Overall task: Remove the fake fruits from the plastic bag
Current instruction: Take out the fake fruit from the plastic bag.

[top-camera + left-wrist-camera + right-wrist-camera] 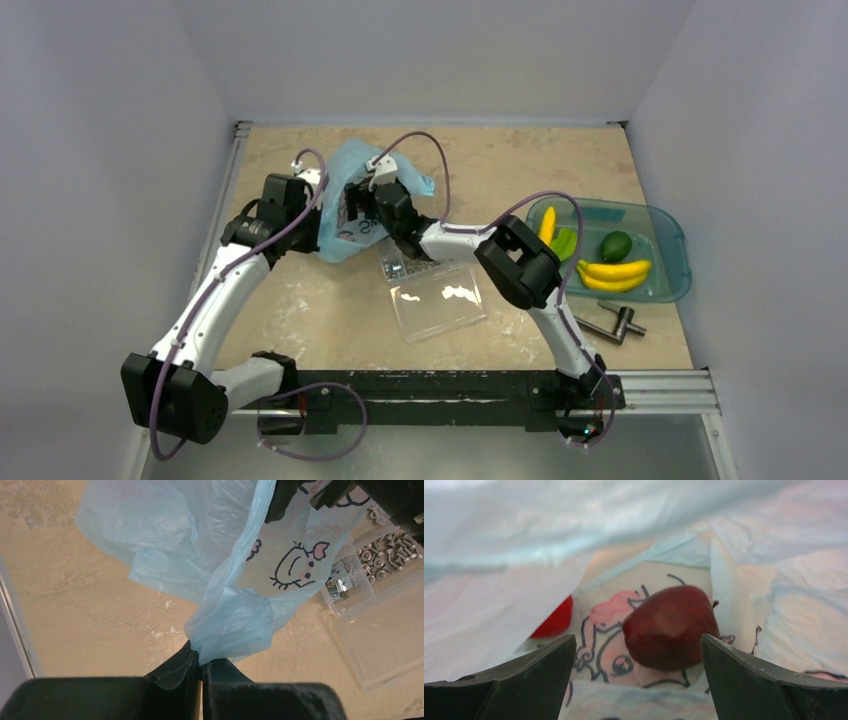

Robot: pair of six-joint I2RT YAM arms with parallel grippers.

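Light-blue plastic bag hangs pinched at a bunched fold in the closed left gripper. Inside it, the right gripper stands wide. A dark red apple lies straight ahead between its fingers, untouched, and a red fruit sits half hidden off to one side.

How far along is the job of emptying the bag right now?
Done: yellow bananas and green fruits lie in the teal tray. In hand: the left gripper pinches the plastic bag, and the right gripper is inside it, open on either side of a dark red fruit. Left: that fruit and a red fruit half hidden beside it.
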